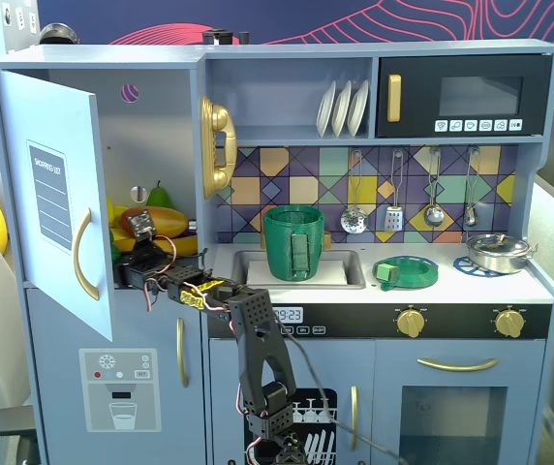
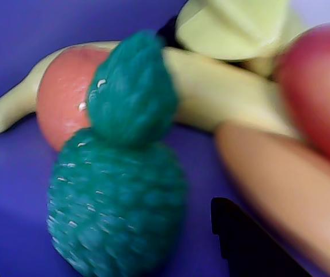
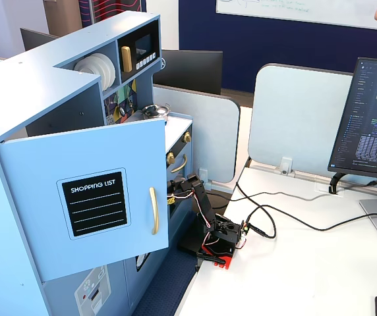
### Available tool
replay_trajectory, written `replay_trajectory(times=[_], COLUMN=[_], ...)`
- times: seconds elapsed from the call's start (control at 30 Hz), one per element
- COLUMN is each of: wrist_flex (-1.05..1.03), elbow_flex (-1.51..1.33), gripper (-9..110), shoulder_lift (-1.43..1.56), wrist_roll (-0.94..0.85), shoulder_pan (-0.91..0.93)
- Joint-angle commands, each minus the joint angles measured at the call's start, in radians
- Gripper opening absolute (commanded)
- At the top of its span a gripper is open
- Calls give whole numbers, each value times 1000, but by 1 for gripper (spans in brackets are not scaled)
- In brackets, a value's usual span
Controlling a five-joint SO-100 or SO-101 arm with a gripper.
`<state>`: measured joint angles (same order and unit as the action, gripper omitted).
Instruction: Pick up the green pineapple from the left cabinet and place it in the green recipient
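in the wrist view the green pineapple (image 2: pixel 116 208) is the nearest thing and fills the low left of the picture. it lies on the blue floor of the left cabinet (image 2: pixel 15 190), leafy top up in the picture. just right of the pineapple a dark tip of the gripper (image 2: pixel 240 236) pokes in from the bottom edge. only that one tip shows, so i cannot tell how wide the jaws are. nothing is held.

right behind the pineapple's leafy top sits an orange fruit (image 2: pixel 61 98). behind that lies a long yellow banana (image 2: pixel 211 86). further back and above the pineapple is a pale yellow star fruit. to the right of the pineapple lie a long orange thing (image 2: pixel 286 184) and a red fruit (image 2: pixel 318 86), both blurry.

in a fixed view from the front, the cabinet's door (image 1: pixel 59 203) stands open. the arm (image 1: pixel 253 349) reaches up from below and the gripper (image 1: pixel 141 237) is inside the cabinet, among the fruit. the pineapple is hidden here. well to the right of the cabinet the green recipient (image 1: pixel 293 242) stands upright in the sink (image 1: pixel 350 273). further right is a flat green dish (image 1: pixel 405 271), then a silver pan (image 1: pixel 498 252).

in a fixed view from the side, the door (image 3: pixel 96 204) hides the inside of the cabinet. the arm's base (image 3: pixel 218 240) sits on the white table (image 3: pixel 294 276) just beside it.
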<state>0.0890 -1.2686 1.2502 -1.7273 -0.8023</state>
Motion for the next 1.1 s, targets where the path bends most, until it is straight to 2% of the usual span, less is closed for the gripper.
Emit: replay_trajectory(times=[0.0,0.13,0.17,0.23,0.47,0.8,0.93,1.07], wrist_flex=[40,25,23,8,11,-2,-12,-46], elbow_flex=[155,202,202,199,60,-526,-643,-678], gripper=[49,28,21,0,0,0,0,0], shoulder_lift=[-52,-101,-101,-98,83,887,1095,1230], wrist_roll=[14,-29,-31,-64,-127,-179,-189,-156], shoulder_pan=[-21,-23,-23,-25,-18,9,34,164])
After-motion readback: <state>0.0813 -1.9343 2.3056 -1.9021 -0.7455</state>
